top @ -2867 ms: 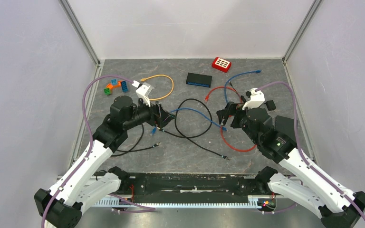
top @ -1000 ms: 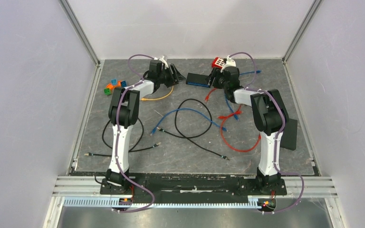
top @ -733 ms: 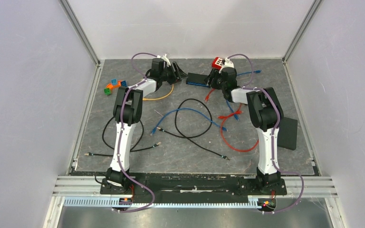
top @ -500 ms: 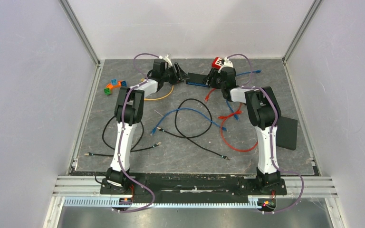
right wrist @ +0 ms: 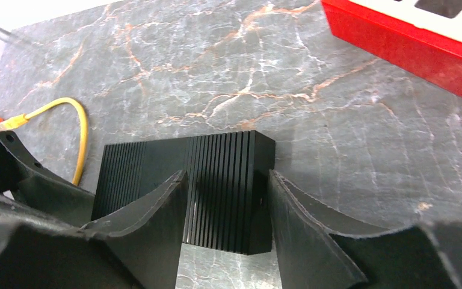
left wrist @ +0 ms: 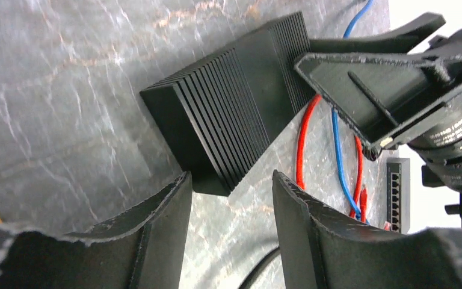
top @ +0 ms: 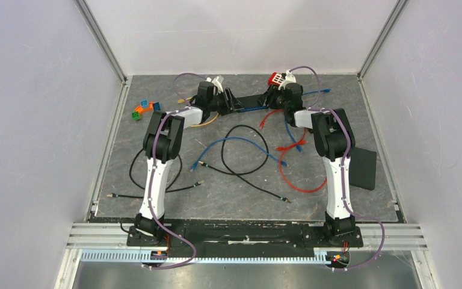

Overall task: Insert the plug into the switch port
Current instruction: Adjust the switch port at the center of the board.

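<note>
I had both arms stretched to the far side of the table, at the black switch. The left gripper was spread, one corner of the switch between its fingers with gaps showing. The right gripper was also spread astride the other end; I couldn't tell whether its fingers touched the sides. The red cable and blue cable lay loose nearer the bases, with their plugs apart from the switch.

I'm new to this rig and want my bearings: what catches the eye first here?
The left gripper and right gripper reach to the far edge of the table, bracketing the black switch from either end. Mid-table sprawls a tangle of black, blue and red cables.
</note>
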